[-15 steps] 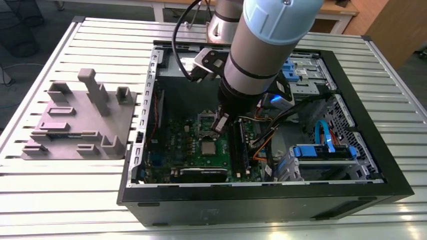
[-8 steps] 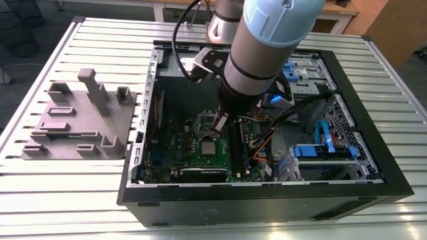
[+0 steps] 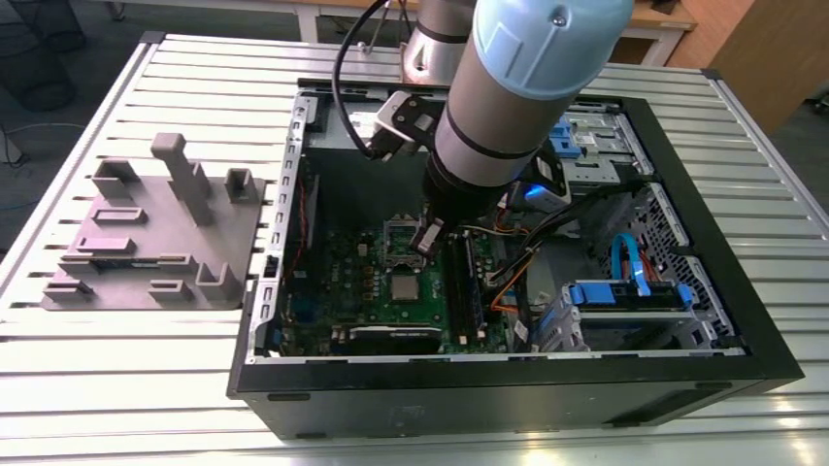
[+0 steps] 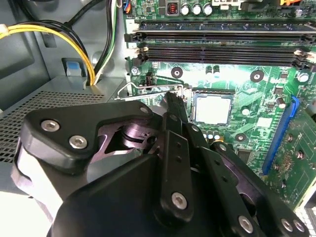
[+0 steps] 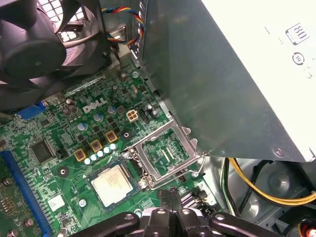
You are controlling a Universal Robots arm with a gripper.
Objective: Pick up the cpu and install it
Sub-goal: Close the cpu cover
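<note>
Claw [image 4: 173, 101] fingers pressed together, holding nothing, poised just beside the cpu [image 4: 212, 109]. Cpu lies flat in its socket on the motherboard [image 5: 64, 143], load frame [image 5: 165, 154] hinged open; likely light, rigid, fragile, best gripped by its edges.

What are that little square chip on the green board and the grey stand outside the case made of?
The cpu looks like metal on top: a flat, dull-silver plate catching light, with a thin pale rim. The grey fixture looks like matte plastic, with uniform grey colour, blocky uprights and no shine.
</note>
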